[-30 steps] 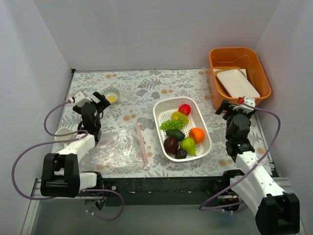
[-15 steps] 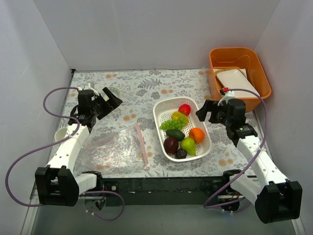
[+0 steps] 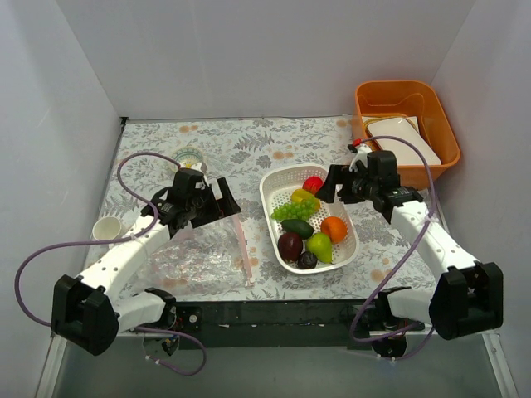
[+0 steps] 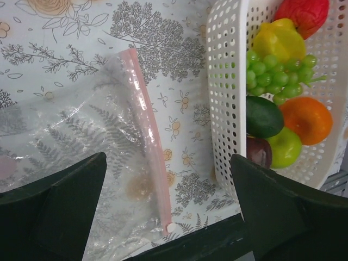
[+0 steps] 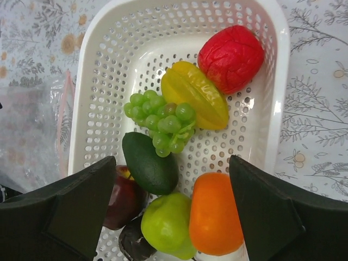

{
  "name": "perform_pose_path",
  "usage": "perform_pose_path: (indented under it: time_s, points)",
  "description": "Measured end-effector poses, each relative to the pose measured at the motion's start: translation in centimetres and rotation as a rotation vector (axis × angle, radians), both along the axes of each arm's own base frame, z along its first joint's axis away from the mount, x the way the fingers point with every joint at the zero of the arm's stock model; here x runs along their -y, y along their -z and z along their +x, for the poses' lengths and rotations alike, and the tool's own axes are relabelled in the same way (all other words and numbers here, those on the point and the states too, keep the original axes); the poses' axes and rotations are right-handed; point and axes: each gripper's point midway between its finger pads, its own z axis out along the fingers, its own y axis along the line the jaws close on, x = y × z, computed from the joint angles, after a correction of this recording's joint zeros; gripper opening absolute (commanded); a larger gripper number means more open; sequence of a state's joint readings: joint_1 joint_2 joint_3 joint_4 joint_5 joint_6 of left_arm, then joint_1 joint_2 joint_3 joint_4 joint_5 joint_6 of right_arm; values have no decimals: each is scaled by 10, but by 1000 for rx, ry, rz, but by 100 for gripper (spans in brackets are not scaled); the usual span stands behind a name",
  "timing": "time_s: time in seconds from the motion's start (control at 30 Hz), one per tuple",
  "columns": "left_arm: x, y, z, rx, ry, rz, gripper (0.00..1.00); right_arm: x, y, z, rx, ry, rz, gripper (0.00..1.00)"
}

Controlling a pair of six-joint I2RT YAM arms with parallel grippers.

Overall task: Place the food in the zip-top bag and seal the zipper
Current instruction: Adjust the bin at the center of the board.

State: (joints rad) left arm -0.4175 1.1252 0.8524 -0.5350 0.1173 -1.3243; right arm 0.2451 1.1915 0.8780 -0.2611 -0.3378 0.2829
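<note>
Our left gripper (image 4: 168, 209) hangs with its jaws spread wide and holds nothing. Beneath it the zip-top bag (image 4: 81, 147) lies flat on the floral table (image 4: 174, 32), filling the left half of the wrist view. The pink zipper (image 4: 147, 130) runs down the frame's middle. Our right gripper (image 5: 171, 209) is likewise parted and empty above the white basket (image 5: 98, 81). The food (image 5: 179, 130) lies there: red apple (image 5: 231, 51) upper right, yellow piece (image 5: 194, 95), green grapes (image 5: 157, 117) centre, avocado (image 5: 148, 163), orange (image 5: 215, 215) and green pear (image 5: 166, 223) along the bottom.
</note>
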Motion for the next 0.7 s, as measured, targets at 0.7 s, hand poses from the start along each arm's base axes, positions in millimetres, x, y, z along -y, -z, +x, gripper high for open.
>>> perform_pose_path:
  time_s: [0.7]
  points:
    - [7,51,-9,-168,36,184,98,17,56,38,-153,126,-239,94]
